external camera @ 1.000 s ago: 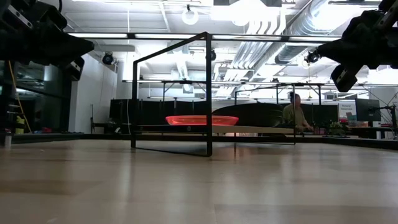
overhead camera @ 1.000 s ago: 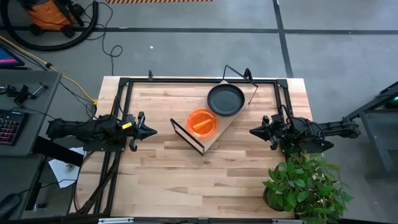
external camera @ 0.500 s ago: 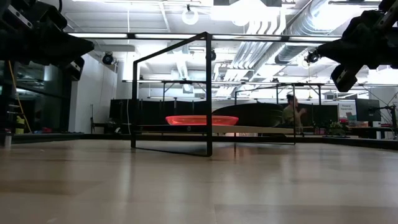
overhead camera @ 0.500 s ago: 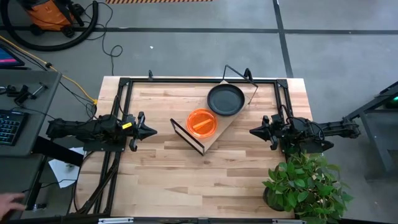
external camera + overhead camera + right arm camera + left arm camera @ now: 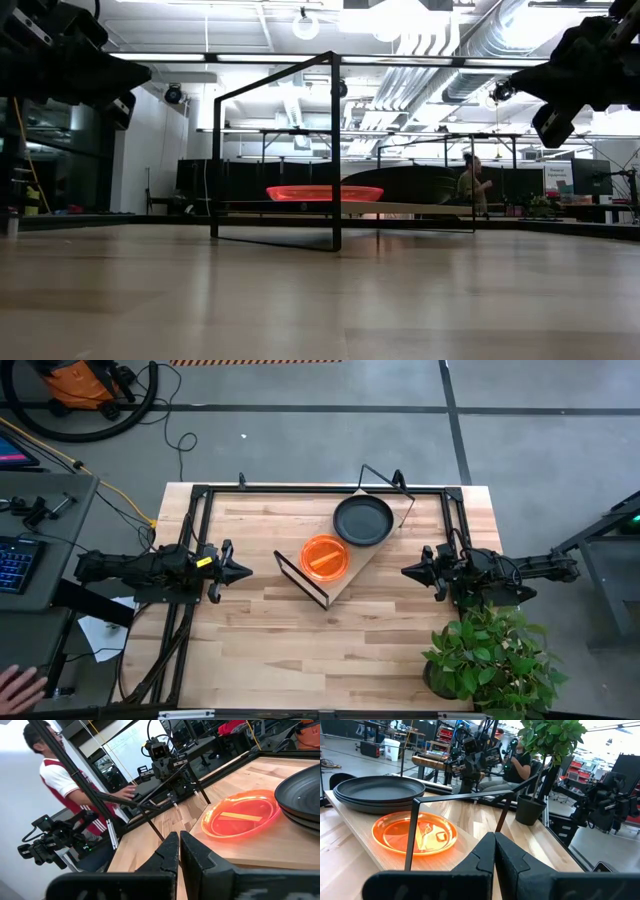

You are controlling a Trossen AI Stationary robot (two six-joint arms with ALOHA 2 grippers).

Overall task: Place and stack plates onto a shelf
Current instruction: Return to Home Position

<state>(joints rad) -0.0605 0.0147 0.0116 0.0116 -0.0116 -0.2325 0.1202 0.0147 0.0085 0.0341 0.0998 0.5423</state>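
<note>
The shelf (image 5: pixel 338 582), a light-wood board on a black wire frame, stands slantwise in the middle of the table. On it rest a stack of translucent orange plates (image 5: pixel 324 557) (image 5: pixel 415 832) (image 5: pixel 241 816) and, beside it toward the far edge, a stack of dark plates (image 5: pixel 363 520) (image 5: pixel 377 790) (image 5: pixel 302 795). My left gripper (image 5: pixel 246 570) (image 5: pixel 494 845) hovers shut near the table's left edge, pointing at the shelf. My right gripper (image 5: pixel 406 571) (image 5: pixel 179 845) hovers shut near the right edge, also pointing at the shelf. Neither touches anything.
A potted plant (image 5: pixel 492 658) stands at the table's near right corner, beside my right arm. A black frame (image 5: pixel 320 490) runs along the table's far and side edges. A person's hand (image 5: pixel 18 685) shows off the table at the lower left; another person (image 5: pixel 470 186) stands far behind.
</note>
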